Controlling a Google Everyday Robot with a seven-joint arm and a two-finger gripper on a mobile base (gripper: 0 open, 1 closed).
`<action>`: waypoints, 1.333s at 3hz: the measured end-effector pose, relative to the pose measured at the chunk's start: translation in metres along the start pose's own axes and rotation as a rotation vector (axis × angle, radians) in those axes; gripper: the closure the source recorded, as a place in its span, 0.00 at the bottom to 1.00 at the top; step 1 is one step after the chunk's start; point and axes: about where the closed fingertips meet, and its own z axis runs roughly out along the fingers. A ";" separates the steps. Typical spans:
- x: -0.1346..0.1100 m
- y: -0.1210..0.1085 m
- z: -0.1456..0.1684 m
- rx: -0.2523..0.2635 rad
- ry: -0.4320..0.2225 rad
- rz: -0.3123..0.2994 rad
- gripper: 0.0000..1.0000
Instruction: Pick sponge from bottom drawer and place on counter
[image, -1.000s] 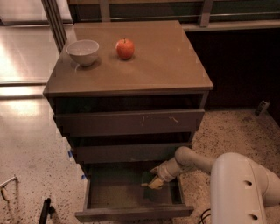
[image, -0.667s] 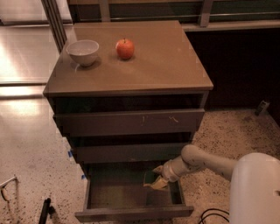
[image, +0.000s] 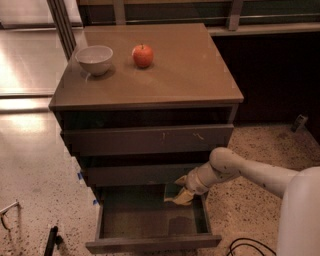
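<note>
Hand (image: 183, 194) sits at the back right of the open bottom drawer (image: 150, 244), closed on the sponge (image: 171, 191). A dark green patch with yellow under it shows right at the fingertips.

Change over the last 1 s: hand and sponge have come up a little, from low in the drawer to near the lower edge of the middle drawer (image: 140, 175). The arm (image: 250, 172) is raised too, its bend higher than before. Drawers, bowl (image: 94, 59) and apple (image: 143, 55) have not moved.

Meaning: the grasp looks done and the lift has started, so the pick half is close to finished. The sponge is not out yet, and it is clear of the middle drawer's front. I judge the next move needs to pull outward before going up, or the sponge could catch on that front and slip.

The counter (image: 185, 75) has bare space on the right and front, away from the 2 items at the back left. Placing is not yet begun.
</note>
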 end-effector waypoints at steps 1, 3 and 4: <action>0.000 0.000 0.000 0.000 0.000 0.000 1.00; -0.087 0.033 -0.084 0.031 -0.053 -0.095 1.00; -0.166 0.046 -0.169 0.087 -0.028 -0.172 1.00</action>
